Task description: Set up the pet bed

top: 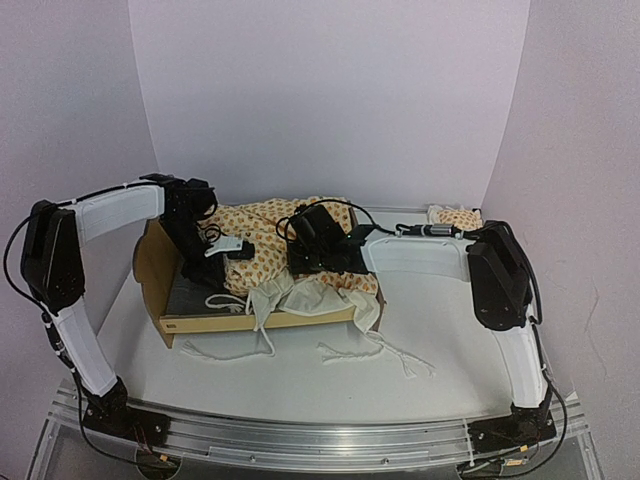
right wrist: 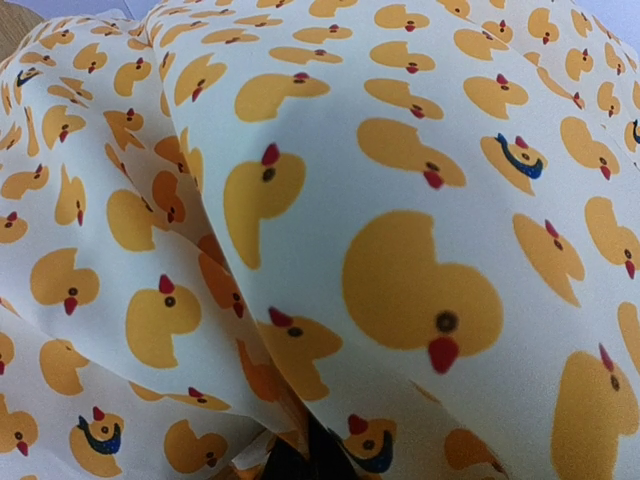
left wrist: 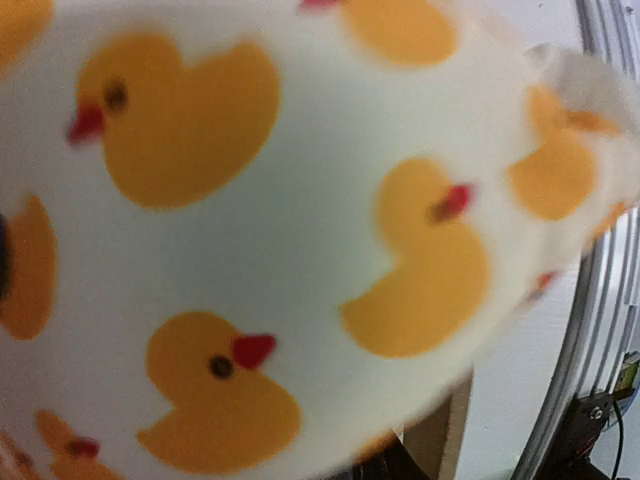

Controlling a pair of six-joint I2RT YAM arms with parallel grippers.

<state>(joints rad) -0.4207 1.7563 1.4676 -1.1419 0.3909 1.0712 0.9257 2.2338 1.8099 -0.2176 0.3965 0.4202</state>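
Note:
The pet bed (top: 205, 322) is a light plywood frame with its headboard (top: 150, 262) at the left and a dark fabric base (top: 190, 293) showing at that end. A duck-patterned mattress cushion (top: 265, 225) lies bunched across it. My left gripper (top: 232, 248) is at the cushion's left edge. The cushion (left wrist: 300, 230) fills the left wrist view and hides the jaws. My right gripper (top: 305, 258) is over the cushion's middle. In the right wrist view the cushion (right wrist: 400, 200) folds down into my shut right gripper (right wrist: 305, 462).
The cushion's white ruffle (top: 300, 300) hangs over the front rail, and its ties (top: 385, 352) trail onto the table. A small matching pillow (top: 455, 216) lies at the back right by the wall. An aluminium rail (top: 300, 438) runs along the near edge.

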